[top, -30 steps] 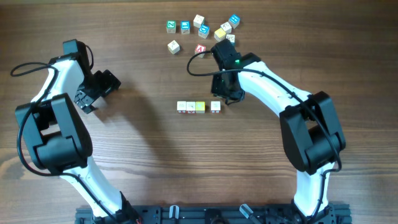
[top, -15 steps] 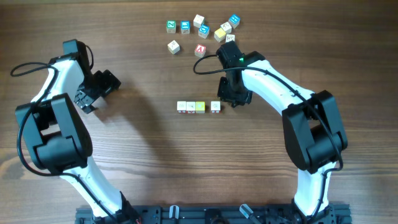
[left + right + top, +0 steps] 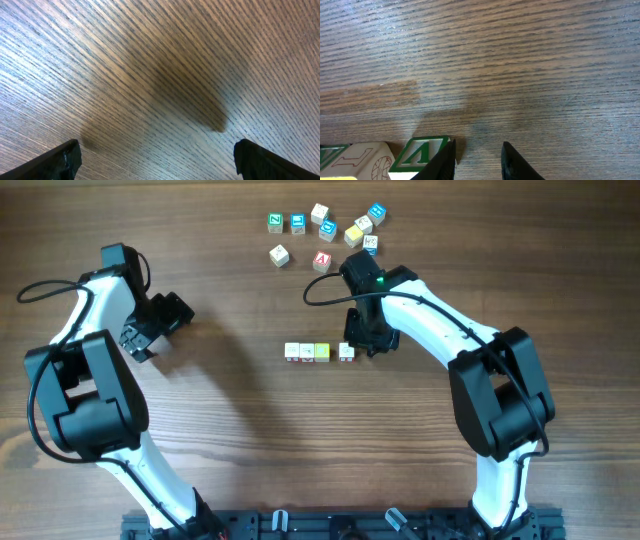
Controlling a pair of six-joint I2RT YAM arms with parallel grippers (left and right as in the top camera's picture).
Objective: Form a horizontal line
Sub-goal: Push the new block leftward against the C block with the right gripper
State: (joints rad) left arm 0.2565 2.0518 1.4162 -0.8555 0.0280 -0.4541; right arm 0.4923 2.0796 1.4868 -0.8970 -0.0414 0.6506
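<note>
The line (image 3: 307, 352) lies on the bench (image 3: 250, 440): three cubes touching, a fourth cube (image 3: 346, 352) slightly apart. Right fingers (image 3: 512, 162), narrow and empty, stand just beside it; a sideways brush could knock it askew. Left fingers (image 3: 65, 159) gape wide. Loose cubes (image 3: 330, 228) wait beyond.

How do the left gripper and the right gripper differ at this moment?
The left gripper stands wide open; the right gripper shows only a narrow gap. The left gripper hangs over bare table, away from the row; the right gripper is beside the row's end cube. Both hold nothing.
</note>
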